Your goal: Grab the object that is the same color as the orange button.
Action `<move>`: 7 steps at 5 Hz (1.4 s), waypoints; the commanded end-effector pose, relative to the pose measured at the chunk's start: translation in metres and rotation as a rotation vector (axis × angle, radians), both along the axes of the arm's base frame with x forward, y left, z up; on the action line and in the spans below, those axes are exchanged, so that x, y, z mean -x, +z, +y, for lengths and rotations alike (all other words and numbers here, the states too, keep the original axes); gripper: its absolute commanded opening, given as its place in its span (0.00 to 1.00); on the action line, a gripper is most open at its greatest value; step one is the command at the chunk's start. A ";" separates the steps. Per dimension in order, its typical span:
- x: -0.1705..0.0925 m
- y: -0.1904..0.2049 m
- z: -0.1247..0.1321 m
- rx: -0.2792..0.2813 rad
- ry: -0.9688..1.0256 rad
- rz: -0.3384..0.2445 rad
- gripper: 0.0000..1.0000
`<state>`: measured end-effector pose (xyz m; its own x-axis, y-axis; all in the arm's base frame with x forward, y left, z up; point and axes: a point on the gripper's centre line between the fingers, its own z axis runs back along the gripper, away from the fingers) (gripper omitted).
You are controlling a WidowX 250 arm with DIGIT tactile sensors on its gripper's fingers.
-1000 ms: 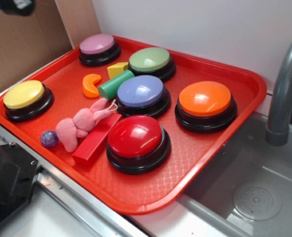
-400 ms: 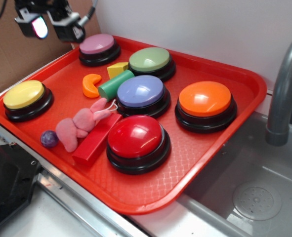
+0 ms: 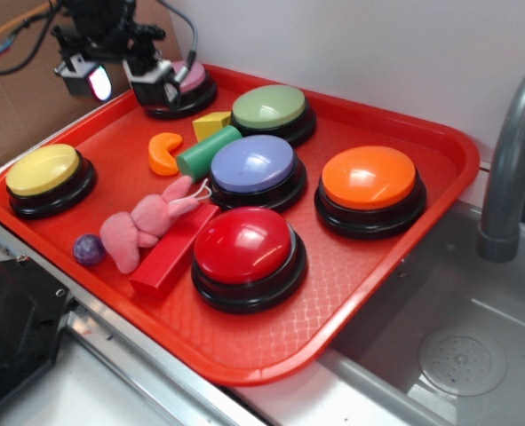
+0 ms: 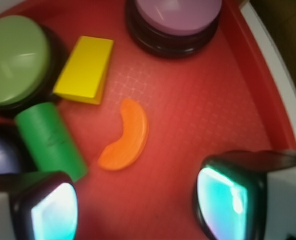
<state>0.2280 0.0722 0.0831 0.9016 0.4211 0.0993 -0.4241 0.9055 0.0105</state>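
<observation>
The object, a small glossy orange crescent block (image 3: 163,153) (image 4: 125,136), lies flat on the red tray (image 3: 351,275) between the yellow button and the green cylinder. The orange button (image 3: 369,178), a large dome on a black base, stands at the tray's right side. My gripper (image 3: 124,82) (image 4: 137,210) hovers open above the tray's back left corner, beyond the crescent and apart from it. Nothing is between its fingers. In the wrist view the crescent lies on bare tray just ahead of the fingertips.
A yellow wedge (image 3: 211,125) and a green cylinder (image 3: 208,153) lie right of the crescent. Pink (image 3: 184,82), green (image 3: 270,107), blue (image 3: 253,166), red (image 3: 242,248) and yellow (image 3: 43,171) buttons, a pink plush (image 3: 147,224), a red bar (image 3: 171,252) and a purple ball (image 3: 89,250) share the tray. A faucet (image 3: 511,169) stands right.
My gripper has come in from the upper left and dropped lower toward the tray's back left corner. Nothing on the tray has moved.
</observation>
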 end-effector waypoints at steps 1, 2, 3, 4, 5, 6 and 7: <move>-0.007 -0.029 0.022 -0.010 0.086 -0.014 1.00; -0.008 -0.041 0.028 -0.001 0.101 -0.022 1.00; -0.010 -0.050 0.031 0.007 0.092 -0.026 1.00; -0.012 -0.058 0.031 0.027 0.064 -0.041 1.00; -0.013 -0.063 0.031 0.022 0.066 -0.034 0.71; -0.013 -0.065 0.030 0.016 0.071 -0.028 0.00; -0.013 -0.065 0.029 0.014 0.068 -0.027 0.00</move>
<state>0.2416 0.0970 0.0149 0.8660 0.4902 0.0983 -0.4912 0.8709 -0.0158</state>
